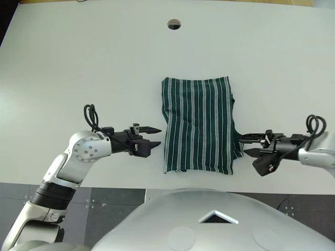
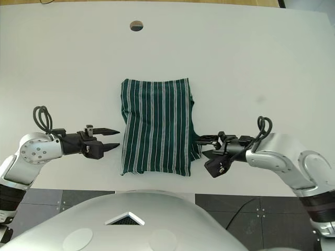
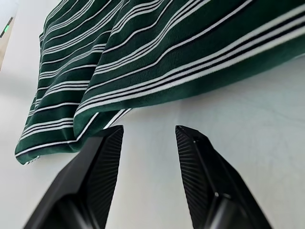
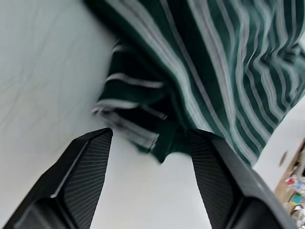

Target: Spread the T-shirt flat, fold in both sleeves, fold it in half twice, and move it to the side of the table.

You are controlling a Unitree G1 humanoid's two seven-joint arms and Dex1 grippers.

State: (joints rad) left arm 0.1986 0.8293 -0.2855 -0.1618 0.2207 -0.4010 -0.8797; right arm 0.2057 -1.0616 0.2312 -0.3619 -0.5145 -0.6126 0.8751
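A green T-shirt with white stripes (image 1: 197, 123) lies folded into a tall rectangle on the white table (image 1: 78, 68), near the front edge. My left gripper (image 1: 156, 136) hovers just left of the shirt's lower left side, open, nothing between its fingers (image 3: 107, 162). At the shirt's lower right edge is my right gripper (image 1: 245, 144), open, its fingertips (image 4: 90, 157) touching or nearly touching a bunched bit of striped cloth (image 4: 138, 119) that sticks out there. That cloth sits in front of the open jaws, not clamped.
A round cable hole (image 1: 174, 23) sits in the table far behind the shirt. White tabletop stretches to the left, right and back of the shirt. The table's front edge (image 1: 104, 185) runs just below both grippers.
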